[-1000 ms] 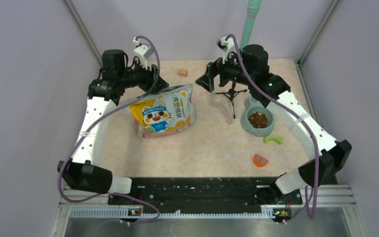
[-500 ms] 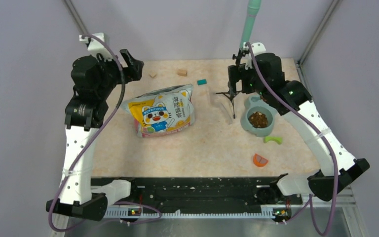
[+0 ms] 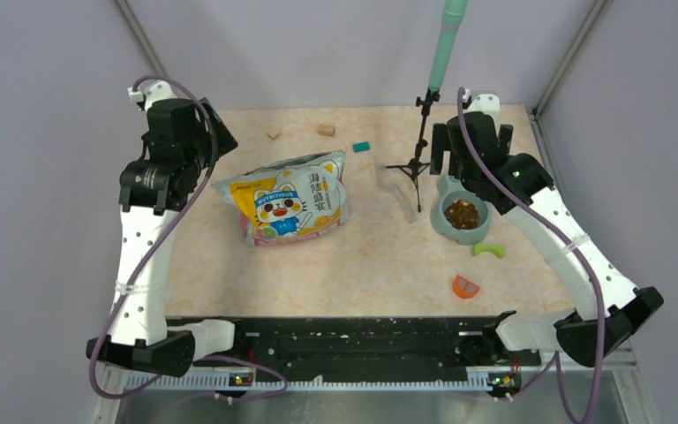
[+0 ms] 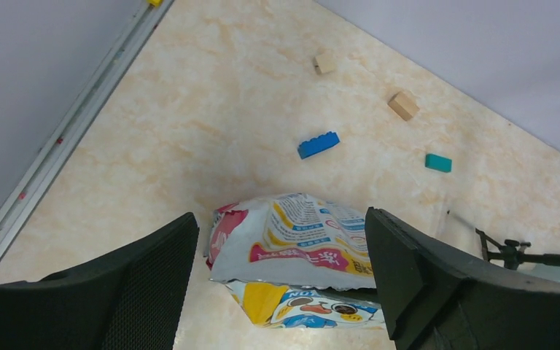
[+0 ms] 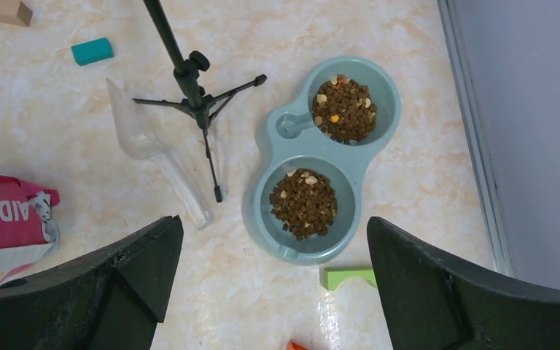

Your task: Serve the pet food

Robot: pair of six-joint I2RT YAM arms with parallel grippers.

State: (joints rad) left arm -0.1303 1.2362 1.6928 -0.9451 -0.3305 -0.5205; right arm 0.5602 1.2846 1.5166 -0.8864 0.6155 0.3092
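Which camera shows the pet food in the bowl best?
The right wrist view. It looks straight down on the pet food, showing both cups of the double bowl filled. The top view shows one filled cup, small, the other mostly hidden by the right arm. The left wrist view catches only a sliver at its edge.

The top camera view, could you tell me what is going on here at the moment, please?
This is a pet-feeding job, and the filling looks done. Both wells of the pale teal double bowl hold brown kibble. The left gripper hovers open above the cat-food bag, which lies on the table. The right gripper hovers open above the bowl. Neither holds anything. The clear scoop lies on the table beside the small black tripod.
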